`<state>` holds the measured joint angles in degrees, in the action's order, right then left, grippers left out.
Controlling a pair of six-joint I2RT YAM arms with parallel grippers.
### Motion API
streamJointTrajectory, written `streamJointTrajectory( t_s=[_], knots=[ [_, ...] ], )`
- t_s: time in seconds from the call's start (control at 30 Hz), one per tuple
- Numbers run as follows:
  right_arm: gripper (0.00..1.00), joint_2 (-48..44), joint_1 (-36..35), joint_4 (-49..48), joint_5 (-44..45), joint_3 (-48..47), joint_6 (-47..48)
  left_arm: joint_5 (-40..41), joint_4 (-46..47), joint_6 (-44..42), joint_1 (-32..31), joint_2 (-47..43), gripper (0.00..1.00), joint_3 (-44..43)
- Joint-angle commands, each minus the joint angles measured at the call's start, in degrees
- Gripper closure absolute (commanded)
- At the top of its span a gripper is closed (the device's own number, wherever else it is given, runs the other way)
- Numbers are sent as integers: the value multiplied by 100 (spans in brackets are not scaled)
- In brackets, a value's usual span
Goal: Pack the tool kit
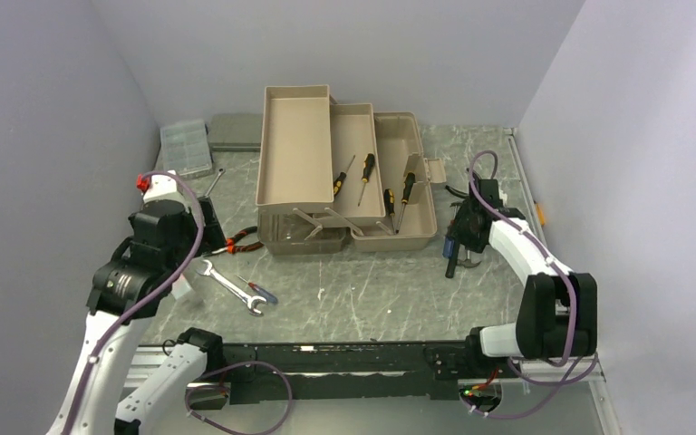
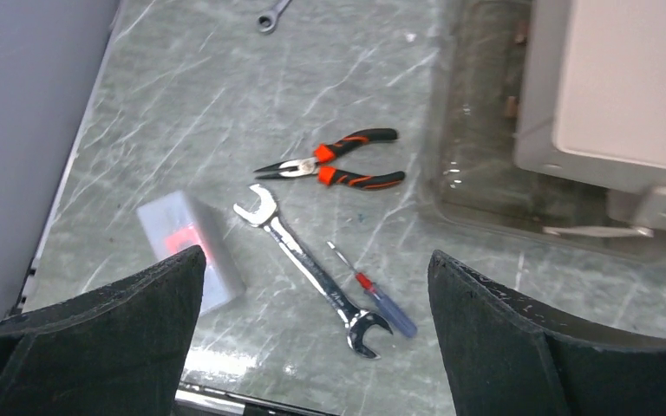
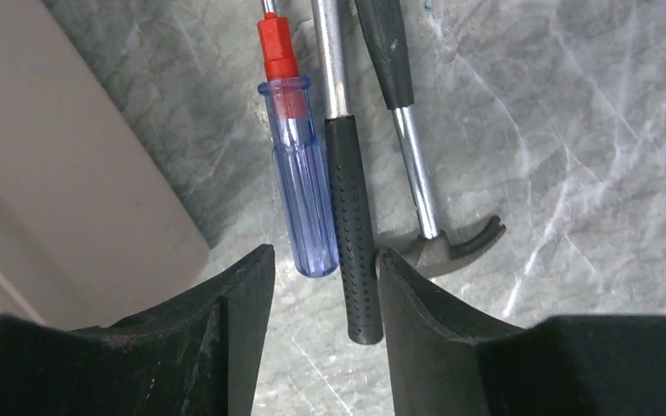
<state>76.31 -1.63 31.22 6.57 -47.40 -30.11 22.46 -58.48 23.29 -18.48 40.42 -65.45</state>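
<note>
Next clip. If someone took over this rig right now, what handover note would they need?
Left tool: open, empty, hovering above the pliers, wrench and small blue screwdriver, which lie on the table left of the toolbox.
Right tool: open, low by the toolbox's right end, straddling a clear blue screwdriver and a black-gripped handle; a claw hammer lies alongside.
Done: toolbox open, trays folded out, yellow-handled screwdrivers inside.
Left: pack the loose pliers, screwdrivers and hammer, then fold the trays in and close up.
</note>
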Motion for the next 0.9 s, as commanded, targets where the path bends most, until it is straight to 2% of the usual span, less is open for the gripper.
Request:
streamJointTrajectory(
  t_s=[0.0,0.1,0.27,0.77,0.87],
  knots=[
    [51,341,20,-412,-164,-174,47,-212,153,193,518,202,1,214],
    [54,590,25,-568,-342,-253,80,-270,543,227,615,83,1,466],
    [64,1099,22,-585,-477,-485,177,358,677,294,695,-4,1,745],
    [70,1856,16,-846,-535,-367,192,242,773,57,963,153,1,762],
    [83,1872,20,-835,-585,-395,236,175,710,100,999,232,1,754]
  ],
)
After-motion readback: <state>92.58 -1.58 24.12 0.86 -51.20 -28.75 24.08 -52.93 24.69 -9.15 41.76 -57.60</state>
